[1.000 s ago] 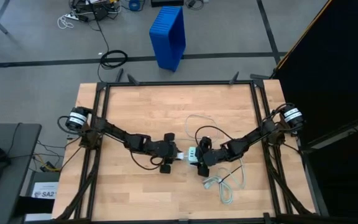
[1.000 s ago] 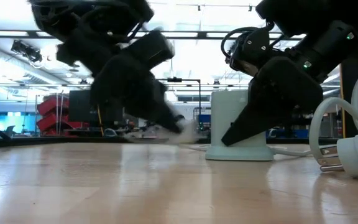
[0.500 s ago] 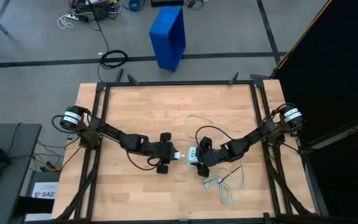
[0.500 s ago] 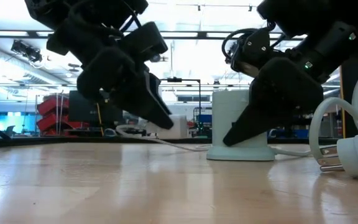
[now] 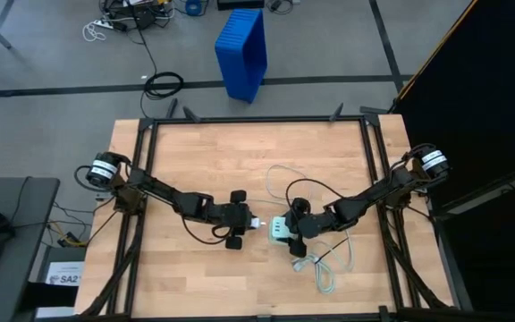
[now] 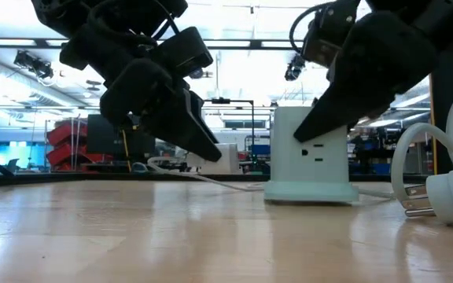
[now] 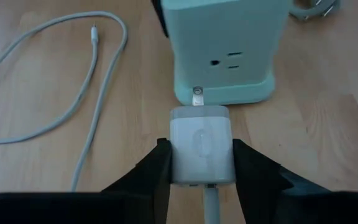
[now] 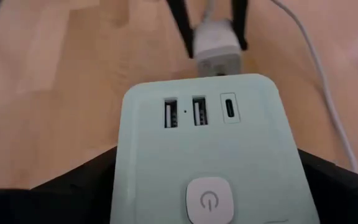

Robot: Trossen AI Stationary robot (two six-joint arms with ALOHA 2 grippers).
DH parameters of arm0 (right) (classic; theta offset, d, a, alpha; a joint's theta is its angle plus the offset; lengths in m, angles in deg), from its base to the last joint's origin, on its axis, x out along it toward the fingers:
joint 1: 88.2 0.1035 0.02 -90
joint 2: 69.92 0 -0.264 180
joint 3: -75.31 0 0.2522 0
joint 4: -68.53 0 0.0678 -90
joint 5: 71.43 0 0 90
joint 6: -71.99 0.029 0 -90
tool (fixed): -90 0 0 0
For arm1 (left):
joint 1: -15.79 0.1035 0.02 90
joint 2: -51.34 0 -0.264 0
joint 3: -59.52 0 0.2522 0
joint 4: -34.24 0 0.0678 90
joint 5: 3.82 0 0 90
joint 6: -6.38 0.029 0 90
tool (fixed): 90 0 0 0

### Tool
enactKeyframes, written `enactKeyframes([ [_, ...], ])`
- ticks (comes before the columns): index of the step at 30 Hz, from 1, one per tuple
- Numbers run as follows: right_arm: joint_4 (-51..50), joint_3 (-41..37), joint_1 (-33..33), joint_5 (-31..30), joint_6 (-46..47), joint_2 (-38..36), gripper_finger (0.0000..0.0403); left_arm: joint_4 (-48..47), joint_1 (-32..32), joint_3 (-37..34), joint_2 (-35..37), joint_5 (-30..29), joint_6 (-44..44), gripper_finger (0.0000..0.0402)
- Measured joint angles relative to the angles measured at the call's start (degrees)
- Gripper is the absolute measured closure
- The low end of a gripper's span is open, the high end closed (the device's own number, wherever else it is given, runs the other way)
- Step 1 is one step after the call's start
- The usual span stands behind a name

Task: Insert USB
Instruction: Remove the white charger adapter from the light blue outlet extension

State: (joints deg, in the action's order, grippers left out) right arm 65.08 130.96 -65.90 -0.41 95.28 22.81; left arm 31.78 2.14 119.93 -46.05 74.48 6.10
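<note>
Near the middle of the wooden table [image 5: 195, 152], the left gripper [image 7: 201, 163] pinches the USB [image 7: 201, 146] plug between its fingers, silvery tip pointing right at the pale green charger block [image 7: 224, 50] and just short of its base. The right gripper [image 5: 291, 229] has its fingers spread on either side of the block; whether they press it I cannot quite tell. A thin white cable [image 7: 61, 93] loops on the far side.
</note>
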Motion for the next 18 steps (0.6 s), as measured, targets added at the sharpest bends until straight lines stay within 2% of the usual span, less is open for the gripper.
enactKeyframes([
  [5, -5.4, 0.0, -0.2, -2.1, -1.7, -4.1, 0.0089, 0.1, 0.0, 0.0, 0.0, 0.0, 0.0, 0.0281],
  [18, -3.0, 0.1, 0.2, -2.7, -0.4, -4.8, 0.006, 1.0, -0.1, 0.0, 0.0, 0.1, 0.0, 0.0281],
])
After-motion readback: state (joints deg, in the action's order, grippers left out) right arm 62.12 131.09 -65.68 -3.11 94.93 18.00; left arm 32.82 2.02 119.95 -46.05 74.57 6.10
